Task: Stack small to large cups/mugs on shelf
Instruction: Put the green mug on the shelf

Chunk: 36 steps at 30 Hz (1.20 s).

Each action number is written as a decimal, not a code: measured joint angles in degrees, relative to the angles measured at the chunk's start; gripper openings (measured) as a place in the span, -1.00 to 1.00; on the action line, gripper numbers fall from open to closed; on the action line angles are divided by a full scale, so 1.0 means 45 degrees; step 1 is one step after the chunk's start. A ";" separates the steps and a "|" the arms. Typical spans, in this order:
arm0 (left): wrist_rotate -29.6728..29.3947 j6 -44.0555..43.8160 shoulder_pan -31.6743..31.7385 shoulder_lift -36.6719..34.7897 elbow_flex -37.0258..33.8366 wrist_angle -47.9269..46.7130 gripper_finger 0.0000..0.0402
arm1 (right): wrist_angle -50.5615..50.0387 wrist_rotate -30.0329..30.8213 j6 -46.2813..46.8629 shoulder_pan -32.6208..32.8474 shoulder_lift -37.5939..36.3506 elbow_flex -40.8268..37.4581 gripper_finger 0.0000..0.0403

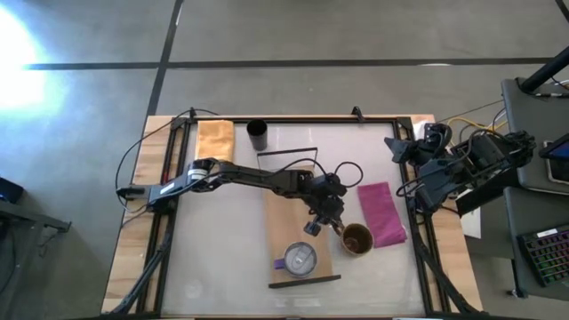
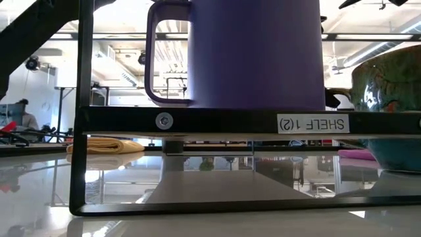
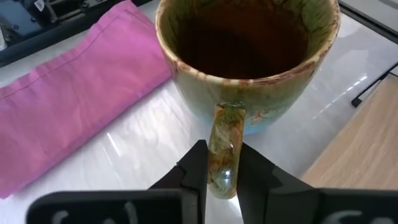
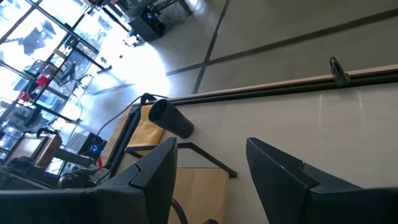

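**Left gripper clamped on the brown mug's handle**

The left gripper [image 3: 222, 177] grips the handle of the brown mug [image 1: 356, 239], which stands on the table just beside the shelf [image 1: 284, 213] and the magenta cloth [image 1: 383, 213]. The purple-handled mug [image 1: 300, 259] sits on the shelf. The black cup [image 1: 258, 135] stands near the orange cloth [image 1: 215, 140]. The right gripper [image 4: 211, 171] waits at the table's right edge, fingers spread apart.

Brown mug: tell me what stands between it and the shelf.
Nothing visible. The brown mug stands on the table just off the shelf board's edge, its handle between the left gripper's fingers. The purple mug already sits on the board nearby, so set down clear of it.
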 joint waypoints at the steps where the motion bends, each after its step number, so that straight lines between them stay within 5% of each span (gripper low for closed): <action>1: -0.0005 0.0000 0.0000 -0.0002 0.0000 -0.0052 -0.82 | 0.0000 0.0000 -0.0016 0.0000 0.0000 0.0000 -0.07; 12: -0.2124 -0.0067 0.0191 -0.1252 0.0097 -0.1756 -0.82 | -0.0390 0.0000 0.0074 0.0000 -0.0015 -0.0005 -0.07; 23: -0.4640 -0.3037 0.0432 -0.3759 -0.0323 -0.4036 -0.83 | -0.0643 0.0010 0.0025 0.0000 0.0000 -0.0005 -0.07; 36: -0.7500 -0.7653 -0.0211 -0.8560 -0.8000 -0.0766 -0.83 | -0.0717 -0.0029 -0.0389 0.0005 0.0001 -0.0010 -0.07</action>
